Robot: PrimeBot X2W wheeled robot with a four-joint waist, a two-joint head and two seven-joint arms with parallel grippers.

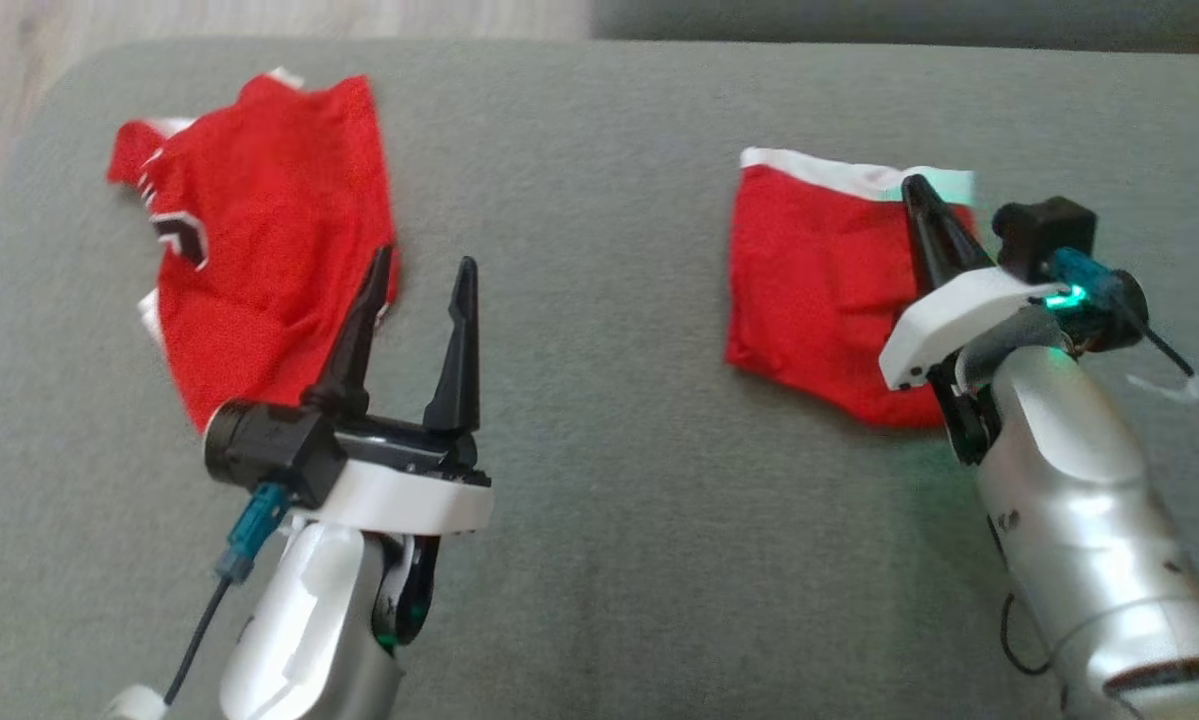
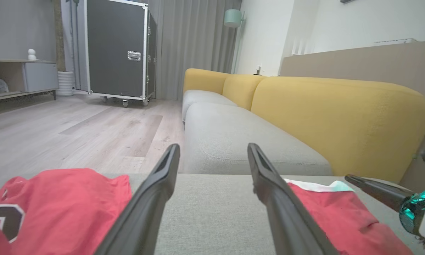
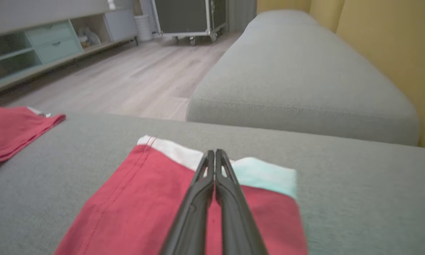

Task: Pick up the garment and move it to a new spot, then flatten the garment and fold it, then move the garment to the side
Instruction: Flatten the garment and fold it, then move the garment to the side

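Left gripper (image 1: 425,258): raised over grey fabric cushion (image 1: 609,450), fingers spread, empty. Right gripper (image 1: 916,185): tilted forward, fingers pressed together above folded red cloth garment (image 1: 819,280), whose white band lies farthest away.

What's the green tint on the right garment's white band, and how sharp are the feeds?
Head view: the wrist light by the right tool casts green onto the white band; overall soft. Right wrist view: same tint, background blurred. Left wrist view: sharpest.
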